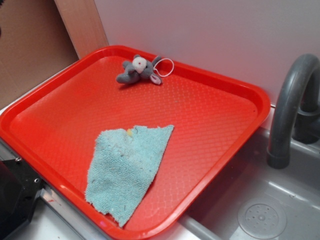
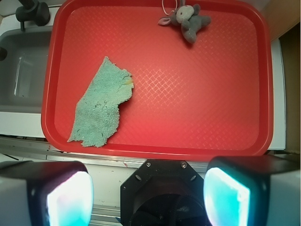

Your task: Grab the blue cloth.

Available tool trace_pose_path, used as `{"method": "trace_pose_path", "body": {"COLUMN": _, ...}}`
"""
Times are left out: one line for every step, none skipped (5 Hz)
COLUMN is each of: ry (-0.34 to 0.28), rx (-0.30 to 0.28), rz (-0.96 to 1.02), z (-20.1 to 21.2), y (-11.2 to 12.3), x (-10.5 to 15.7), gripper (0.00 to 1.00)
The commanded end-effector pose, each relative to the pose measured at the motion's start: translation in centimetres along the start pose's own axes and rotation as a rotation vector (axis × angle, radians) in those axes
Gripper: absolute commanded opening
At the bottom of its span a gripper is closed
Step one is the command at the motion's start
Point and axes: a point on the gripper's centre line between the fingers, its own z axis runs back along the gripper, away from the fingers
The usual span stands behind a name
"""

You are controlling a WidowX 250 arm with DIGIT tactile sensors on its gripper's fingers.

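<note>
Looking down through the wrist camera, I've got the gripper (image 2: pixel 148 197) right at the bottom of view, its two pads (image 2: pixel 69 200) spread wide apart with nothing between them, hanging over the near counter edge short of the red tray (image 2: pixel 197 117). Next out, the blue cloth (image 2: pixel 101 106) lies flat on the tray's near-left part, its ragged lower end touching the near rim, a small yellowish spot on its right edge. Farther on, bare tray floor. At the far rim, right of middle, a grey plush mouse (image 2: pixel 188 20) lies well apart from the cloth. Off the tray's left side sits the grey sink (image 2: pixel 21 75) with its faucet (image 1: pixel 290 110).
</note>
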Motion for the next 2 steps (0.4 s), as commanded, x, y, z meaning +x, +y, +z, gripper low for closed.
{"method": "trace_pose_path", "body": {"ry": 0.0, "rx": 0.0, "rz": 0.0, "z": 0.0, "y": 0.0, "x": 0.0, "gripper": 1.0}}
{"method": "trace_pose_path", "body": {"ry": 0.012, "rx": -0.019, "rz": 0.115, "z": -0.31, "y": 0.59, "x": 0.64, "gripper": 1.0}}
